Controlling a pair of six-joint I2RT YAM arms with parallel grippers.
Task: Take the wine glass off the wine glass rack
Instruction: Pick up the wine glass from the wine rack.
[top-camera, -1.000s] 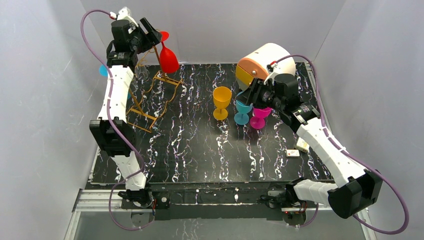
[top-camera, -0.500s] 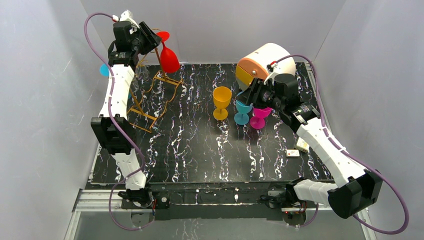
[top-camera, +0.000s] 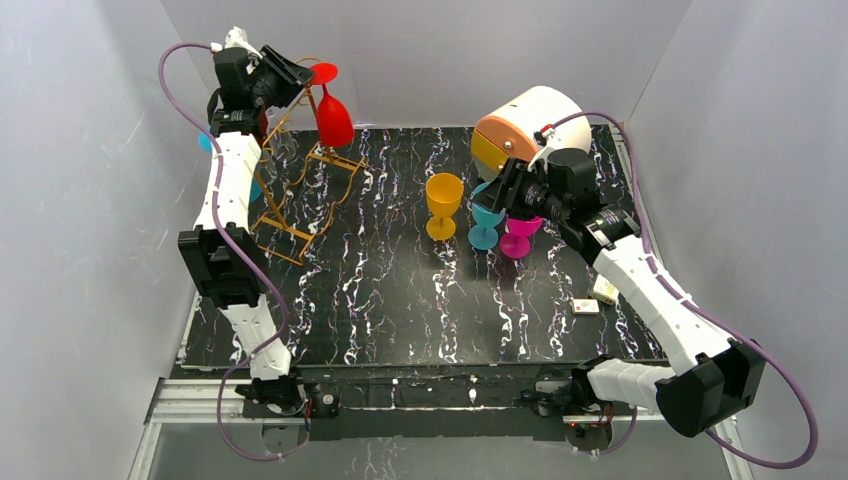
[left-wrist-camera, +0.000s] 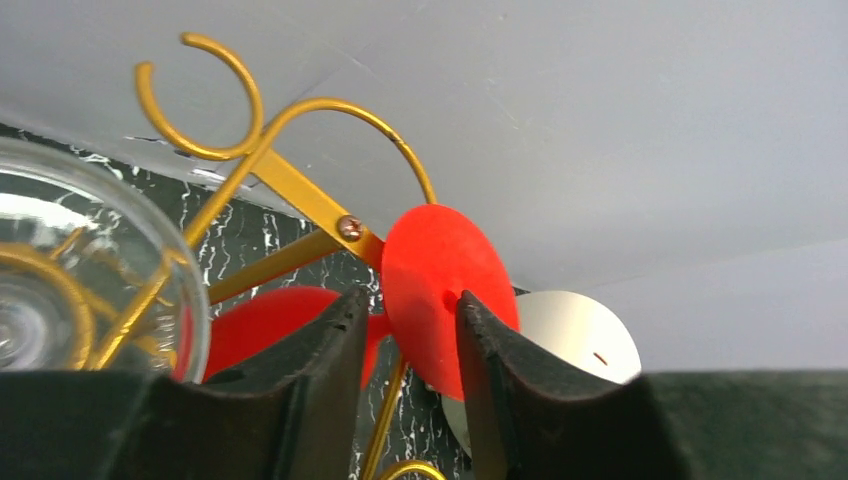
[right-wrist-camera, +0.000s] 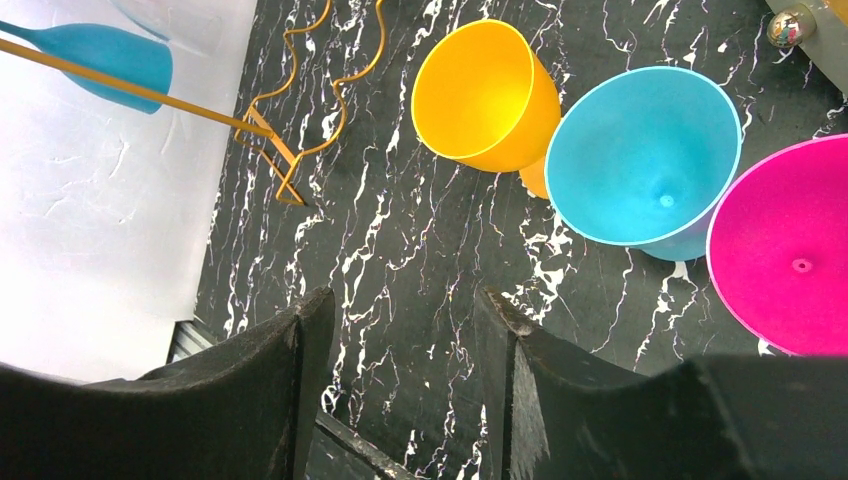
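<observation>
Black marbled surface, grey walls all round. I have the left arm raised at the far left, its left gripper up at the top of the wine glass rack. The red wine glass hangs there bowl-down, its round foot against the gold wire. My jaws stand narrow on either side of the rim of that foot; I cannot tell whether they press it. A clear glass hangs close beside them, and a blue glass hangs on the rack too. The right gripper hovers, jaws apart on nothing, above a yellow goblet, turquoise goblet and magenta goblet standing together, with a white and orange drum behind them.
</observation>
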